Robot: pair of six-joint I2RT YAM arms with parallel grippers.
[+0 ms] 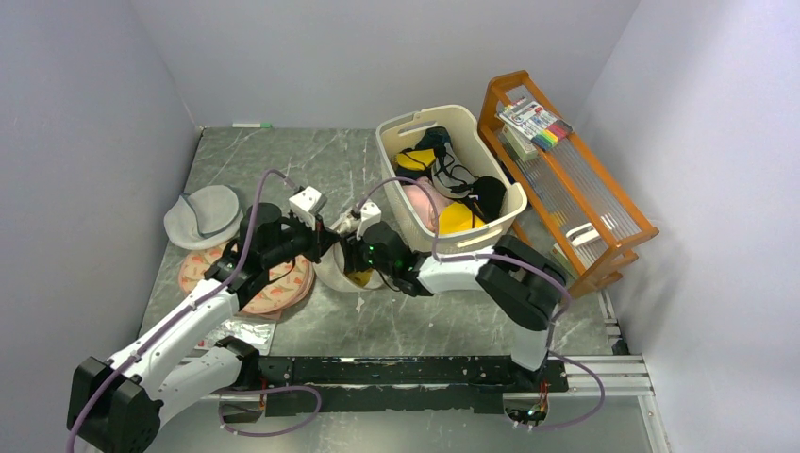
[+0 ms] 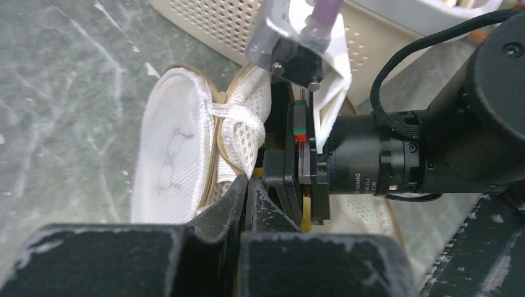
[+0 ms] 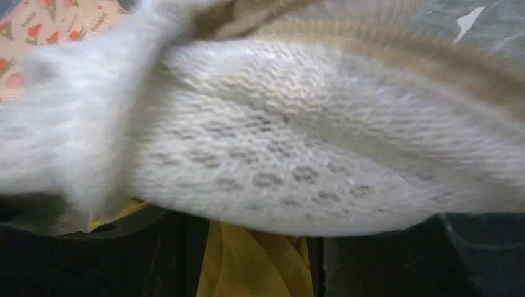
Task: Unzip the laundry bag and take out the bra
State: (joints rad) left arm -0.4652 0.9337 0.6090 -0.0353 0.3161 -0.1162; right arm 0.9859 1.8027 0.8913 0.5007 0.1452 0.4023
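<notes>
Left gripper [image 2: 244, 189] pinched shut on the rim of the round cream-white mesh laundry bag [image 2: 176, 148]. The bag stands on edge on the grey marble table [image 1: 311, 160], long axis near-to-far, mouth facing the right gripper [image 3: 254, 247], which is part open at the mustard-yellow padded bra [image 3: 260, 272].

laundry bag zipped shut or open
Open: the laundry bag gapes into two mesh halves in the left wrist view; yellow bra shows beneath.

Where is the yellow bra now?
The bra pokes out beneath the laundry bag in the right wrist view, mid-table at the right gripper, just left of the cream basket.
</notes>
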